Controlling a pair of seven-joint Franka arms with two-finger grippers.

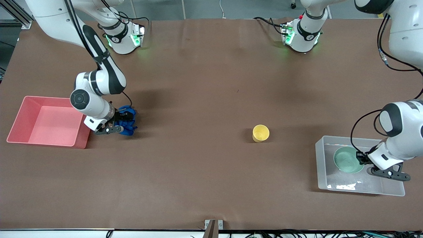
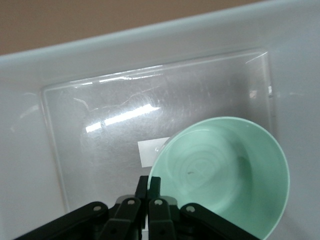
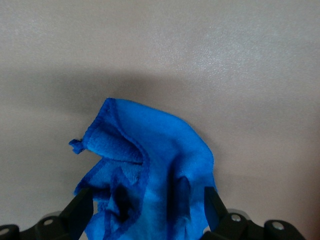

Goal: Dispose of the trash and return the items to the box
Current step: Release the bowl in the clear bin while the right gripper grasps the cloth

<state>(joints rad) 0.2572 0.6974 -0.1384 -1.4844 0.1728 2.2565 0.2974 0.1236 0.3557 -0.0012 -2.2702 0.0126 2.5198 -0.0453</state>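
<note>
The blue wad (image 1: 129, 127) lies on the table beside the pink bin (image 1: 19, 125). My right gripper (image 1: 124, 123) is down at it, open, with one finger on each side of the wad (image 3: 150, 150); in the right wrist view the gripper (image 3: 146, 207) straddles it. The mint-green bowl (image 1: 347, 160) is inside the clear box (image 1: 322, 165) at the left arm's end. My left gripper (image 1: 358, 158) is shut on the bowl's rim; the left wrist view shows the gripper (image 2: 154, 182), the bowl (image 2: 225, 175) and the box floor (image 2: 100, 150) with its white label (image 2: 150, 152). The yellow cup (image 1: 260, 133) stands upright on the table.
The pink bin holds nothing and sits at the right arm's end of the table. The yellow cup stands between the two bins, closer to the clear box. The table's front edge has a small metal bracket (image 1: 213, 226).
</note>
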